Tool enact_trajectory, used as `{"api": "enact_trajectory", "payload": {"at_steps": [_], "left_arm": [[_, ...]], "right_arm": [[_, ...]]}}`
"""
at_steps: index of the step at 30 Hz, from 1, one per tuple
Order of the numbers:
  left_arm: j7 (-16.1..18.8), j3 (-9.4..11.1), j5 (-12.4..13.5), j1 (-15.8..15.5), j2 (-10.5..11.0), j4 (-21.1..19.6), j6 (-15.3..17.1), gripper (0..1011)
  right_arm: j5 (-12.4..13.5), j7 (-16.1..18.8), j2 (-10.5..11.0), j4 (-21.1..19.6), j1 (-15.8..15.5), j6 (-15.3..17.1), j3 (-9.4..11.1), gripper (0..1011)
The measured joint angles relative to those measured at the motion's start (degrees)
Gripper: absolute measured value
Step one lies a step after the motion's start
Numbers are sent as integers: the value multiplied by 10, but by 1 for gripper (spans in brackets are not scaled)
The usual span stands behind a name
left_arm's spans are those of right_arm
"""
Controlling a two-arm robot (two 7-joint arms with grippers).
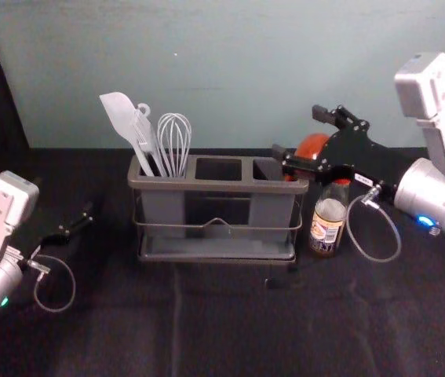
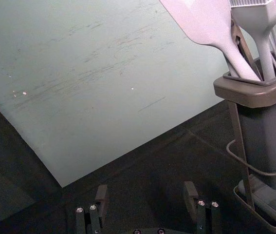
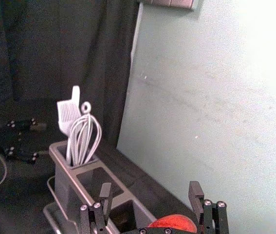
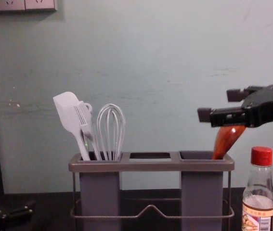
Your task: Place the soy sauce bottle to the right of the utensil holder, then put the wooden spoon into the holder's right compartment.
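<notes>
The utensil holder (image 1: 198, 185) stands mid-table, and the soy sauce bottle (image 1: 328, 224) is upright just to its right. In the chest view the wooden spoon (image 4: 227, 140) leans rightward in the holder's right compartment, its reddish-brown upper part above the rim. My right gripper (image 1: 297, 132) is open above that compartment, close to the spoon's top; the black fingers partly cover the spoon. In the right wrist view the right gripper (image 3: 151, 195) has its fingers apart, with the spoon's red-brown top (image 3: 176, 223) low between them. My left gripper (image 2: 145, 195) (image 1: 86, 216) is idle and open, left of the holder.
A pale spatula (image 4: 68, 113), a brush (image 4: 85, 122) and a whisk (image 4: 111, 127) stand in the holder's left compartment. Behind the table rises a grey-green wall (image 1: 230, 71), and a dark cloth covers the tabletop (image 1: 230, 322).
</notes>
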Motion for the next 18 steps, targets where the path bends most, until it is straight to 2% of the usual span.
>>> {"api": "enact_trajectory", "payload": {"at_steps": [9, 12, 14, 18], "left_arm": [[0, 0, 0, 0, 0, 0, 0, 1011], [0, 0, 0, 0, 0, 0, 0, 1011], [0, 0, 0, 0, 0, 0, 0, 1011], [0, 0, 0, 0, 0, 0, 0, 1011]], "right_arm": [[-21, -33, -2, -49, -56, -33, 36, 1002], [-34, -54, -5, -68, -83, -41, 46, 1002], [-43, -68, -7, -77, -99, -48, 51, 1003], [-80, -108, -14, -104, -148, -85, 62, 1003]]}}
